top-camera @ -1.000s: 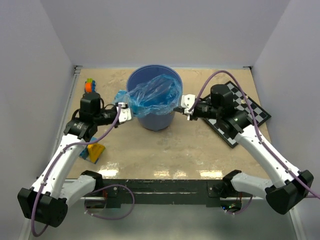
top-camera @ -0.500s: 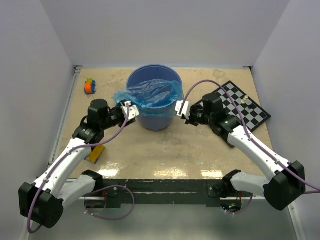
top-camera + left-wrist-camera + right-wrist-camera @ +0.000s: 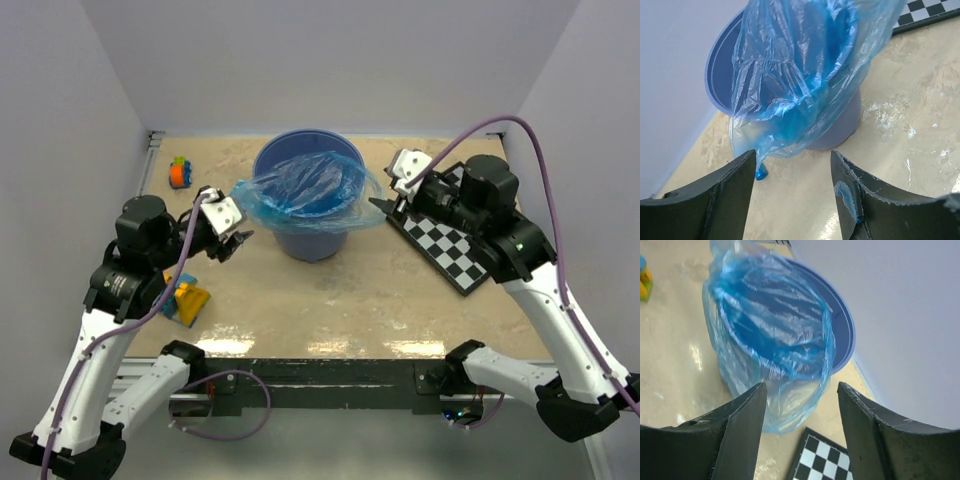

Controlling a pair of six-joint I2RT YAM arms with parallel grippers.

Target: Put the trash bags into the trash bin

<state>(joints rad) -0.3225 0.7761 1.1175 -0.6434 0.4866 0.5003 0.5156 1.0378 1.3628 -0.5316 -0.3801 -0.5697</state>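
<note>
The trash bin (image 3: 310, 238) is a round blue bucket standing at the table's middle back. A translucent blue trash bag (image 3: 305, 188) lies in its mouth and drapes over the rim on both sides. My left gripper (image 3: 238, 240) hovers open just left of the bin, with nothing between its fingers. In the left wrist view the bag (image 3: 800, 75) hangs over the bin wall (image 3: 842, 125) ahead of the open gripper (image 3: 792, 165); a blue film scrap clings to one finger (image 3: 845, 192). My right gripper (image 3: 388, 203) is open and raised right of the bin. The right wrist view shows the bag (image 3: 770, 330) beyond the empty gripper (image 3: 801, 395).
A black-and-white chessboard (image 3: 465, 240) lies at the right, under the right arm, its corner also in the right wrist view (image 3: 825, 462). Small colourful toy blocks (image 3: 180, 172) sit at the back left. A yellow and blue block (image 3: 188, 300) lies near the left arm. Walls enclose three sides.
Both grippers have opened, let go of the bag's edges and drawn back from the bin, the right one rising. The bag now drapes loose over the rim.
</note>
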